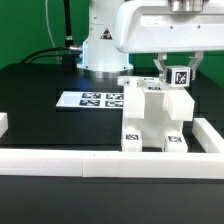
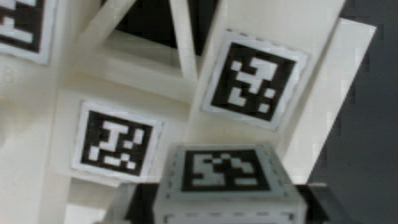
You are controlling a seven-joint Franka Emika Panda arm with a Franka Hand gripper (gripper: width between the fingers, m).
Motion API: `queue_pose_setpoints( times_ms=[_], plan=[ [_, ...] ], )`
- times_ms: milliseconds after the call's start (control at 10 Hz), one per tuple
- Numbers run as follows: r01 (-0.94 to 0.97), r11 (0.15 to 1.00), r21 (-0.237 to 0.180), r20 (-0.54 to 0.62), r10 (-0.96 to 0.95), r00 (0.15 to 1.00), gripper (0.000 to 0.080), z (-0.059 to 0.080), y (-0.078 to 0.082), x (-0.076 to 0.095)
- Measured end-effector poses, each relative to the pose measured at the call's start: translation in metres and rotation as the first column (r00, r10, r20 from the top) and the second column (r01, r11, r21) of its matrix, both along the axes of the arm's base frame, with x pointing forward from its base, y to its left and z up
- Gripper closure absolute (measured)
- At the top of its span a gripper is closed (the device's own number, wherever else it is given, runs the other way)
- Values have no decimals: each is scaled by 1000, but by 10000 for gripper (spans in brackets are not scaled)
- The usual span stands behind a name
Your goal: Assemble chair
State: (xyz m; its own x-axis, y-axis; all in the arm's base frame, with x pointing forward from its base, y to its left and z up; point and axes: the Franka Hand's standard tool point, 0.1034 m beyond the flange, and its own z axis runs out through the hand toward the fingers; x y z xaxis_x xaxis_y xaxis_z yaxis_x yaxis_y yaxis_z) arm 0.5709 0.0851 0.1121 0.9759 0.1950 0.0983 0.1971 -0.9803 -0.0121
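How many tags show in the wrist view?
4: one on the small block, two on panels behind it, one tag cut off at the edge. Others may be hidden.

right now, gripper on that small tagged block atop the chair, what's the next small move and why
Probably opening the gripper to let go of the block. The gripper is shut on the small tagged block, which sits at the top of the chair body. Whether it is fully seated cannot be told, but it already rests on the chair body, so letting go makes sense.
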Motion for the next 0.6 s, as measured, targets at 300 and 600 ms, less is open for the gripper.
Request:
queue_pose_setpoints(
  times_ms=[300,600],
  plan=[
    [202,979,35,4,-203,979,534,-1,0,3],
    [487,868,91,-10,-489,872,534,0,2,8]
  ],
)
